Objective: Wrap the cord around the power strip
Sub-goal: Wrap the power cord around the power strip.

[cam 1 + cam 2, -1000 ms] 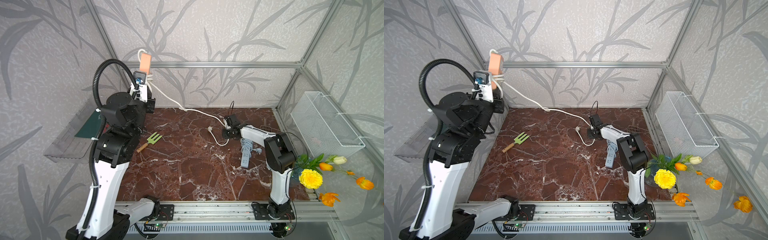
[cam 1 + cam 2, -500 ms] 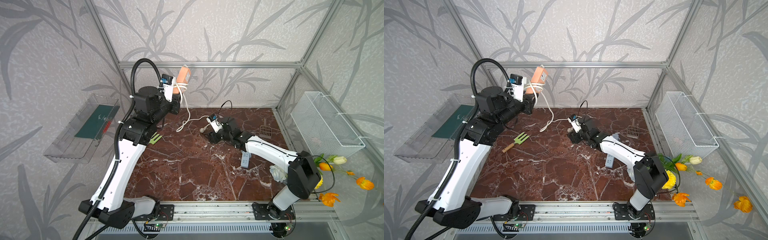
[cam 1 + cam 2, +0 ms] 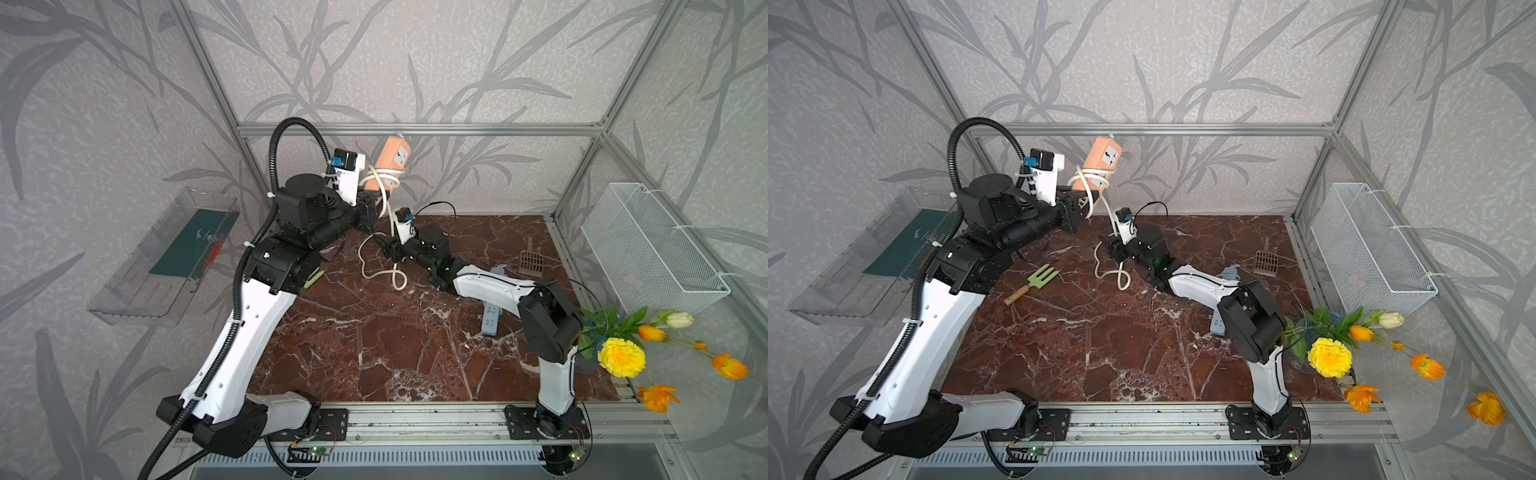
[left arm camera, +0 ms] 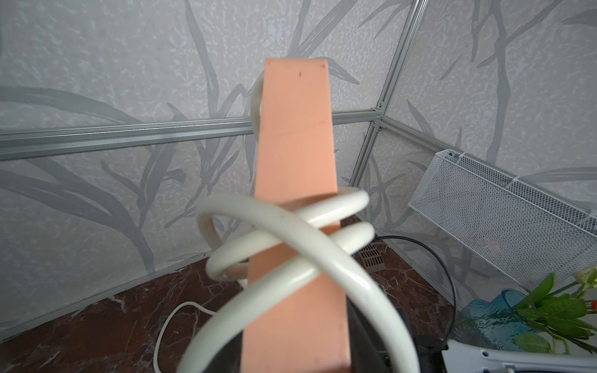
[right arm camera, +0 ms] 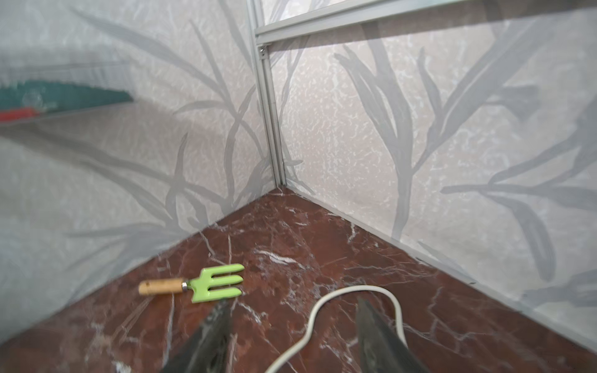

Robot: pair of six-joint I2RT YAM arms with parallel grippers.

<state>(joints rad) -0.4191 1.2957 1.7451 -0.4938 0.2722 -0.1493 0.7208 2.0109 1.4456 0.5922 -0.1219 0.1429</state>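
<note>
Holding strip [image 3: 392, 156] aloft and tilted, left gripper [image 3: 372, 198] clamped on its lower end, so body sits clear of bench [image 3: 374, 345] and turns can pass round it. Cord [image 4: 268, 211] coiled loosely just above grip; slack tail loops on bench below. Right gripper [image 5: 294, 306] well above bench, jaws apart, tail lying between them. Looks set to pinch slack for next turn.
</note>
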